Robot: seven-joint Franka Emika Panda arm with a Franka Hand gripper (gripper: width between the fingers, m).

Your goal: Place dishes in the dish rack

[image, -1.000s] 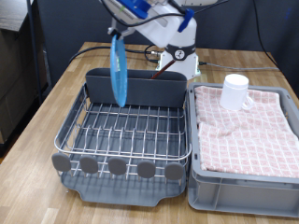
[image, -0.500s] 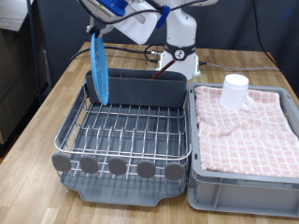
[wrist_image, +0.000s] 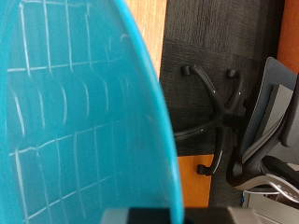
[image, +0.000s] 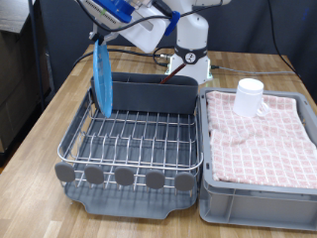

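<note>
Gripper (image: 99, 38) sits at the exterior view's top left, and you have it pinching the top edge of the light-blue plate (image: 101, 77), which hangs on edge, nearly vertical, over the left end of the dish rack (image: 131, 139), just in front of the left end of the tall grey cutlery trough (image: 149, 92). Its lower rim is above the silver wires and, as far as you can tell from this view, not yet resting on them. In the wrist view the plate (wrist_image: 75, 121) fills most of the picture, its glossy face mirroring the rack's grid, while the fingertips just show at the frame's bottom edge. Judge the plate as stiff, smooth and probably brittle; held by 1 narrow bite at the rim, it could swing or slip if you jolt it, so a grip square across the rim near the top is the sensible hold. Only this 1 dish is near the rack; no dish stands between the wires, and the row of round grey discs (image: 124, 176) along the front is bare. Off to the exterior view's right, the white mug (image: 249, 97) stands on the pink checked cloth (image: 263, 134) inside the grey crate (image: 258, 193), well apart from the gripper. You can find what looks like the wooden spoon's handle sticking up from the trough in the exterior view. Everything rests on the wooden table (image: 45, 129).
</note>
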